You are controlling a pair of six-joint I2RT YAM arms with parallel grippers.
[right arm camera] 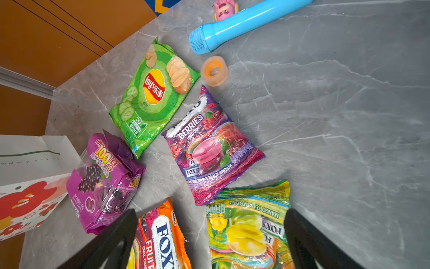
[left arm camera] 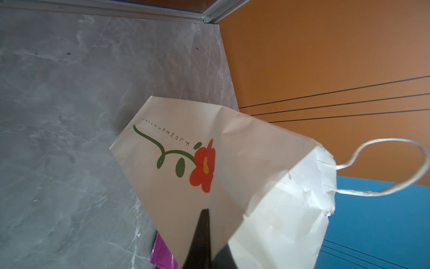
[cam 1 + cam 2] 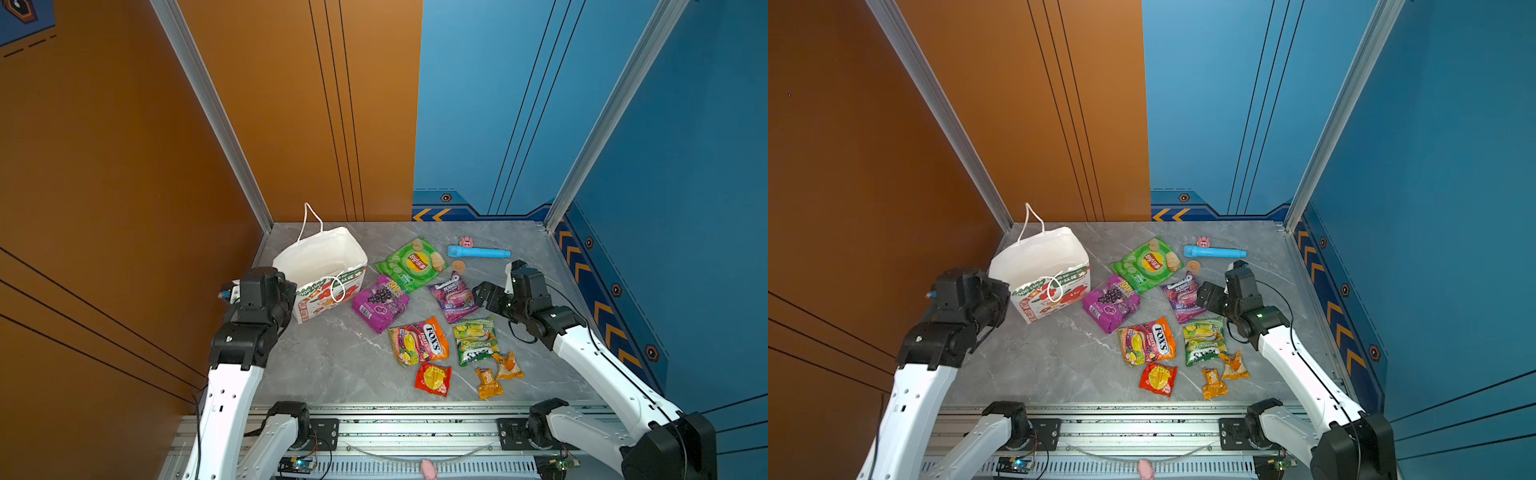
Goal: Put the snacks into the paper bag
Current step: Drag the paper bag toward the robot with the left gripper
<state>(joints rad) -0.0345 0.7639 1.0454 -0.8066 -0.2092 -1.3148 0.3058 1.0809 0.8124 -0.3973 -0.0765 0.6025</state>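
White paper bag (image 3: pixel 320 257) looks empty — all snacks (image 3: pixel 419 338) lie beside it; left gripper (image 2: pixel 209 233) pinches its wall, right gripper (image 1: pixel 210 213) hangs wide open — packing not begun.

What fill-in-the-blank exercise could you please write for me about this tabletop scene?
1. The left tool pinches the paper bag, whose printed flowers are ___.
2. The right tool hangs with its jaws ___.
3. The Lay's chips bag is mostly ___.
4. The microphone-like cylinder beside the pink toy is ___.

Missing words: red; open; green; blue.
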